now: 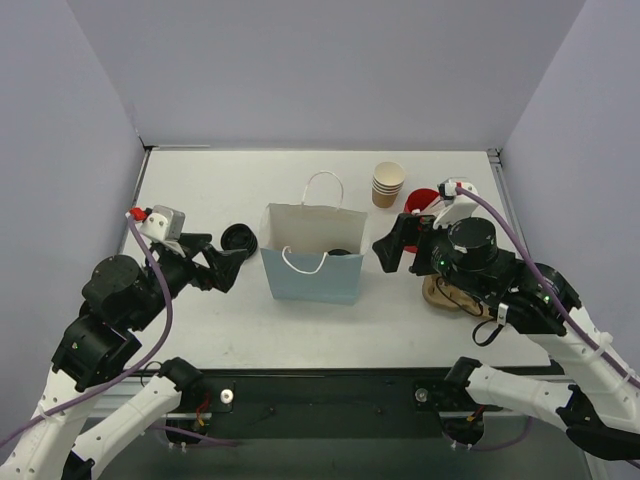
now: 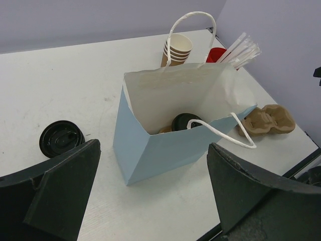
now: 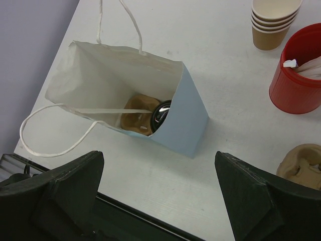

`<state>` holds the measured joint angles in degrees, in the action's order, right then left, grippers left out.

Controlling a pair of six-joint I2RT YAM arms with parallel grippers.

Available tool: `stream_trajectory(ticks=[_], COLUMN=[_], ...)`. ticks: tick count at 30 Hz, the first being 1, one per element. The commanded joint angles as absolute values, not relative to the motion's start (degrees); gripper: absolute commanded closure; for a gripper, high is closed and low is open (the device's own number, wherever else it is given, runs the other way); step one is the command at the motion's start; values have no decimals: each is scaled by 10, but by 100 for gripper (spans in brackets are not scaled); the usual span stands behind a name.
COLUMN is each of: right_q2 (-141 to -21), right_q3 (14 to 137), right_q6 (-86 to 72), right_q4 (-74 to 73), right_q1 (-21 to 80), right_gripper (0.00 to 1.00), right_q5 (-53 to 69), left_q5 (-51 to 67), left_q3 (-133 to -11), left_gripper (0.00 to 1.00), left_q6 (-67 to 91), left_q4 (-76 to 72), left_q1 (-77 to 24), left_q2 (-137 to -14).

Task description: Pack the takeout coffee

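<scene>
The takeout coffee stands at the bottom of the paper bag. Only its round, glossy black plastic lid shows, and its body is hidden by the bag wall. Touching it inside the bag is a rough brown moulded-pulp tray. The bag stands upright and open on the matte white table. It is pale blue outside and white inside, with creased walls and thin white cord handles. The left gripper hangs just left of the bag, its jaws spread wide and empty. The right gripper hangs just right of it, likewise spread and empty. Far right stand a stack of lidless kraft cups and a ribbed red cup holding wrapped straws. A second pulp tray lies near right, and a stack of black lids lies left of the bag.
</scene>
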<state>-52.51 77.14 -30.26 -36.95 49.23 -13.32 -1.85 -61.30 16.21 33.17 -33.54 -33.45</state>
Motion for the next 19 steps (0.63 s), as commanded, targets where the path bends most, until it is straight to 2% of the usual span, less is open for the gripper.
stream_trajectory(ticks=[1, 19], right_q2=[-519, -508], right_q3=[764, 758], right_q6=[-317, -302], right_q4=[-370, -371], right_q1=[497, 497], right_gripper=[0, 0], right_q5=[-148, -147], left_q5=[-22, -23], left_q3=[-615, -624], left_gripper=[3, 3], left_q6=[170, 170], left_q4=[304, 291], left_q1=[-332, -333], left_q2=[-330, -337])
